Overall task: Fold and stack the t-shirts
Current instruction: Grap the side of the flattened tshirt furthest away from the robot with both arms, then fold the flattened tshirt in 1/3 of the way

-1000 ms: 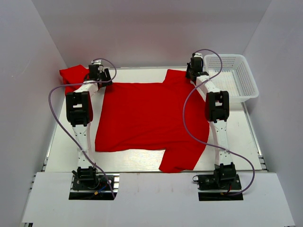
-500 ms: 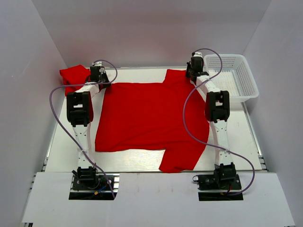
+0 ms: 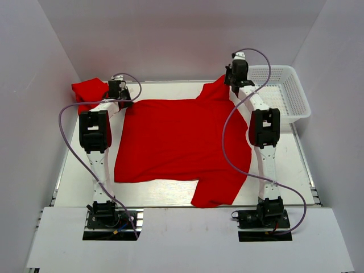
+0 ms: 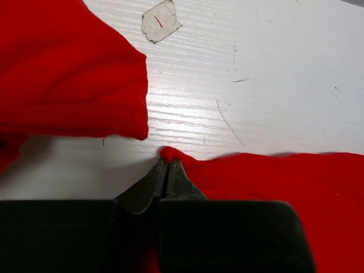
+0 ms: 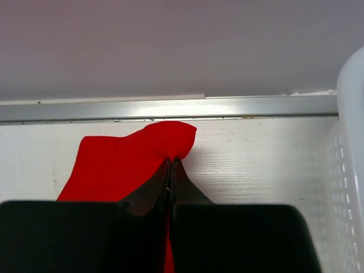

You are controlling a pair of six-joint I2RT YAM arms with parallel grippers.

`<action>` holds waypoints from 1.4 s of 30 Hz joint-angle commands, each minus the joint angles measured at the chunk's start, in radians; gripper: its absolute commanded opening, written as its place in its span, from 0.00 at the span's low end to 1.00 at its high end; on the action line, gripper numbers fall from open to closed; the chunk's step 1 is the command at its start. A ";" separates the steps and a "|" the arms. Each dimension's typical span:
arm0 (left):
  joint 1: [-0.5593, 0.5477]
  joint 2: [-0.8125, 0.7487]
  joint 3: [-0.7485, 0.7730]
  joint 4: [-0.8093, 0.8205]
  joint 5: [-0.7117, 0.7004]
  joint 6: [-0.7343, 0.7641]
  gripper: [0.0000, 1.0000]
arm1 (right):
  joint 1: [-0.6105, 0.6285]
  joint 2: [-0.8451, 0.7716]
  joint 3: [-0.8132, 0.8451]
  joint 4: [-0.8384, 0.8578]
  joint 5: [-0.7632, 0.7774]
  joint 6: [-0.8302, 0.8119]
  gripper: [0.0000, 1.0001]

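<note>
Your left gripper [image 3: 118,86] sits at the far left corner of the flat shirt [image 3: 176,136], which lies spread across the middle of the table [image 3: 74,165]. From above you cannot tell how its jaws stand. The right gripper [image 3: 236,71] has the far right corner pinched and raised off the surface, close to the basket [image 3: 281,94]. A second shirt [image 3: 88,91] lies bunched at the far left, just beside the left gripper. In the left wrist view the jaws are pressed together on only the tip of the flat shirt's corner [image 4: 273,182], with the second shirt [image 4: 62,74] a short gap away across bare table. That bite looks thin, so lift gently and watch for slipping. In the right wrist view the jaws are clenched on a fuller fold of red cloth [image 5: 114,165], with the basket wall [image 5: 350,142] at the right edge. Raise both corners level and together, then carry them toward you so the far edge folds over evenly. Steer clear of the basket and the second shirt.
</note>
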 commanded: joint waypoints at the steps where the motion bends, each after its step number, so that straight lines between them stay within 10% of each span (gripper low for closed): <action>1: -0.004 -0.091 0.043 -0.016 0.018 0.027 0.00 | -0.001 -0.089 -0.007 0.054 -0.013 -0.038 0.00; 23: -0.004 -0.286 -0.062 0.073 0.119 0.112 0.00 | 0.005 -0.330 -0.140 0.096 -0.202 -0.092 0.00; 42: 0.035 -0.496 -0.369 0.199 0.064 0.132 0.00 | 0.005 -0.745 -0.649 0.233 -0.280 -0.112 0.00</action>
